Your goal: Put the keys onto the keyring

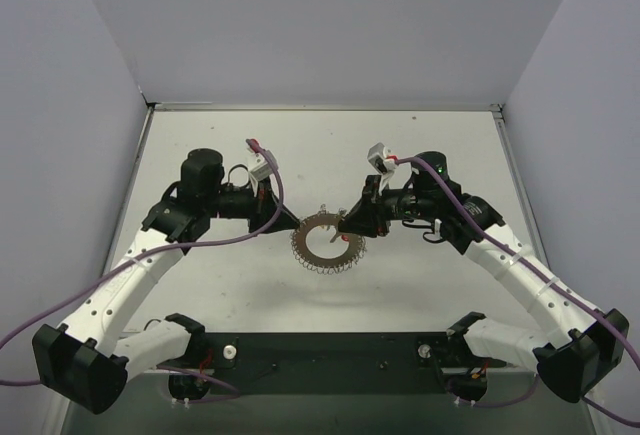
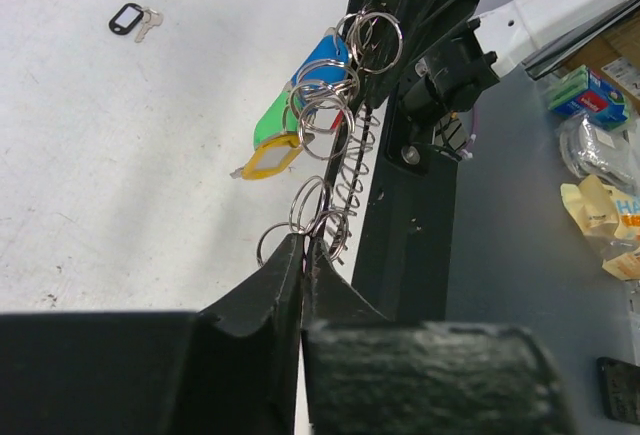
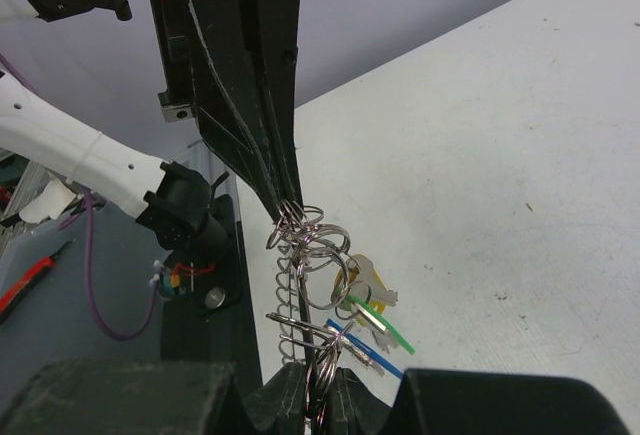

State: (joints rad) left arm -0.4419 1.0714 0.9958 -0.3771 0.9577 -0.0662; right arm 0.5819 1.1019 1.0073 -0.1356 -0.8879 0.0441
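The keyring point(image 1: 308, 249) sits at the centre of the worktop point(image 1: 426, 129) in the top view, caught between both arms and held high above the surface. The left hand point(image 1: 293, 223) reaches it from 10 o'clock and the right hand point(image 1: 347, 227) from 2 o'clock.

In the left wrist view the ring shows edge-on as a wire coil running up from the left hand's fingers point(image 2: 270, 300). They are clenched together on the loops at the ring's nearest rim. Small split rings hang off the coil, and the keys point(image 2: 282, 115) with blue, green and yellow heads cluster at 10 o'clock from its middle. A black-headed key point(image 2: 132, 20) lies alone on the worktop, well apart, toward the 11 o'clock corner of that view.

In the right wrist view the right hand's fingers point(image 3: 285, 395) are pinched tight on the ring's rim at 6 o'clock. The left hand grips the opposite rim at 12 o'clock, and the keys dangle at 4 o'clock from the coil's middle
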